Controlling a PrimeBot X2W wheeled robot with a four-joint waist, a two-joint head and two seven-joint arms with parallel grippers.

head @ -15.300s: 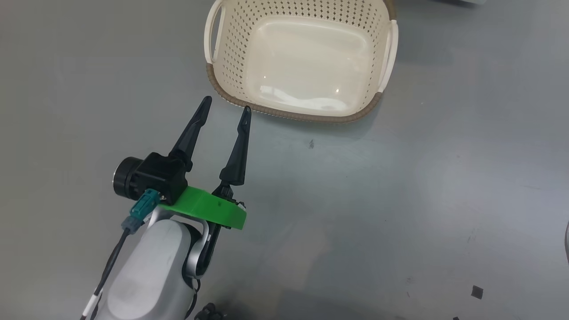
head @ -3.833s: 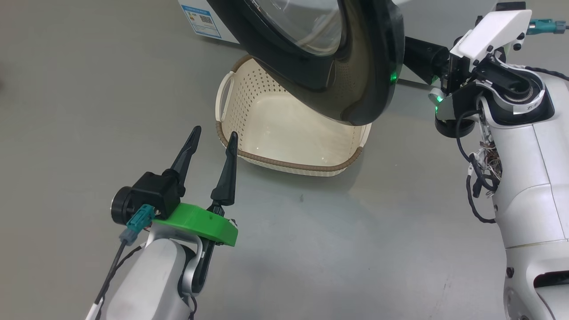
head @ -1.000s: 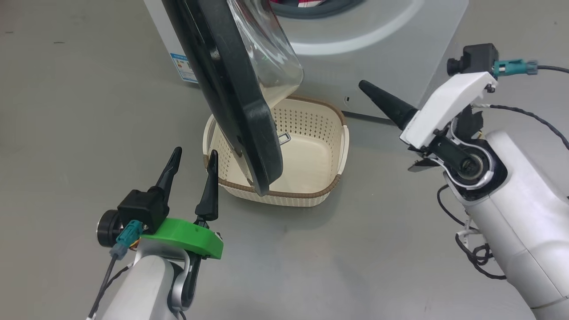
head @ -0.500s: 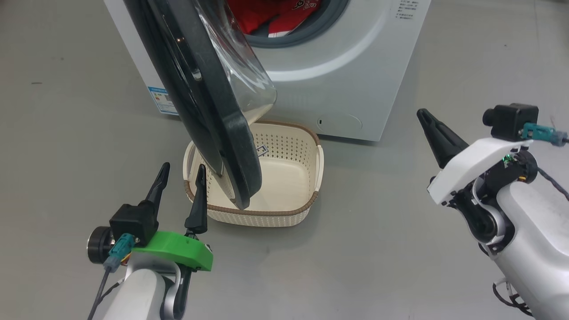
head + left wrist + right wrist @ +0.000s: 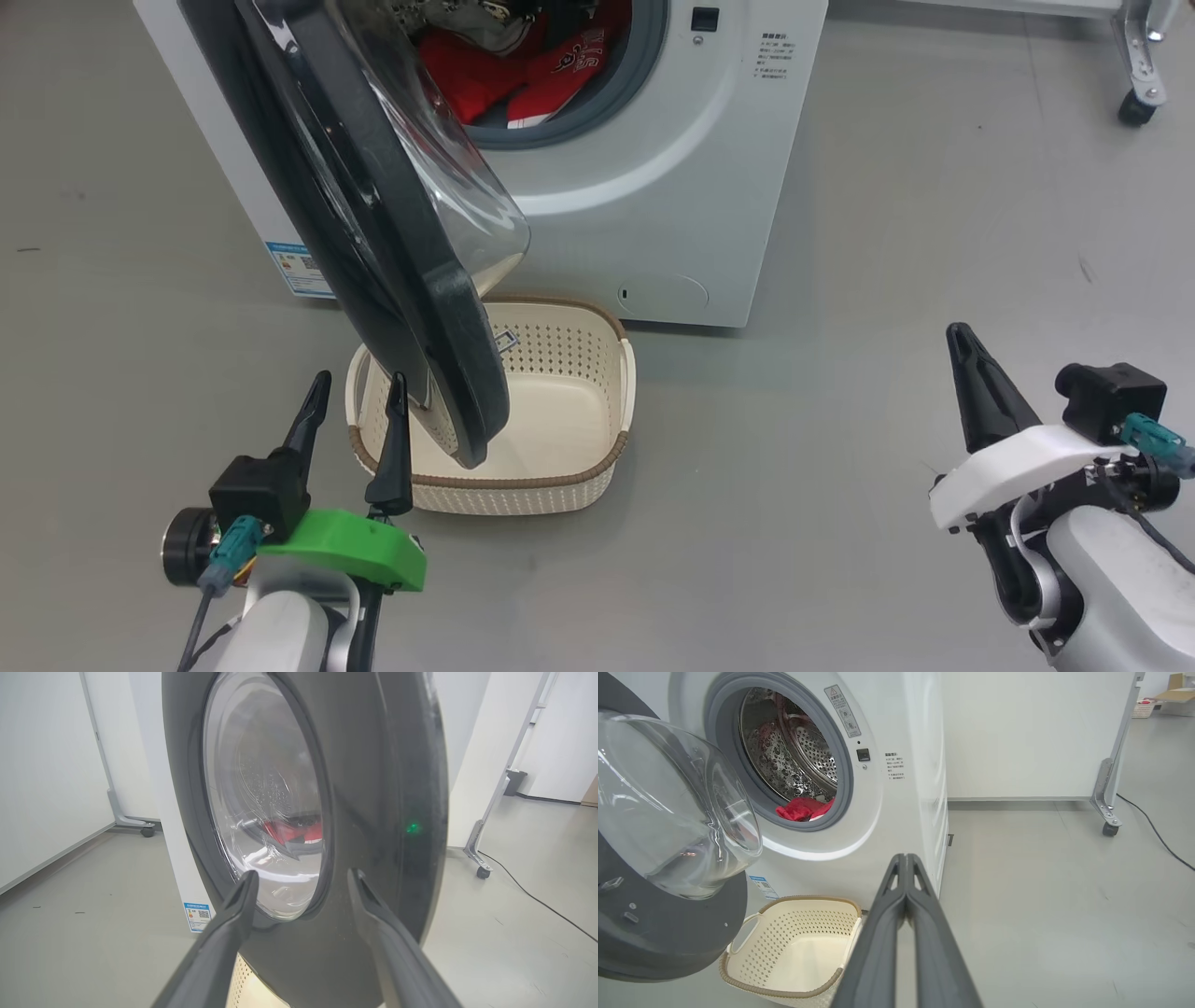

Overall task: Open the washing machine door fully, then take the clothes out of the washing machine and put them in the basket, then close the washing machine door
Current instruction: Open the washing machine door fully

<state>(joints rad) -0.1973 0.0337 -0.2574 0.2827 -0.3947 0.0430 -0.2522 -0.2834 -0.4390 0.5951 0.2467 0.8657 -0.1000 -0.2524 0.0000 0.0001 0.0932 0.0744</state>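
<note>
The white washing machine point(image 5: 653, 187) stands ahead with its mouth uncovered. The red clothes point(image 5: 523, 65) lie inside the steel drum. The black washing machine door point(image 5: 373, 243) is swung out towards me, its lower edge hanging over the left half of the cream basket point(image 5: 523, 481) on the floor. My left gripper point(image 5: 359, 383) is open and empty, just left of the basket and the door's lower edge. My right gripper point(image 5: 957, 331) is shut on nothing, well to the right over bare floor. From the left wrist, the door point(image 5: 383, 788) rises close beyond the open left gripper point(image 5: 302, 877).
Grey floor lies all around. A wheeled metal frame leg point(image 5: 1134, 93) stands at the back right, with a black cable point(image 5: 1157, 835) running along the floor beside it. White partition walls stand behind the machine. A blue label point(image 5: 299, 271) sits on the machine's left side.
The head camera has risen, bringing the machine's mouth and clothes into sight. My right gripper has drawn back from beside the door to the lower right. The left gripper has risen a little.
</note>
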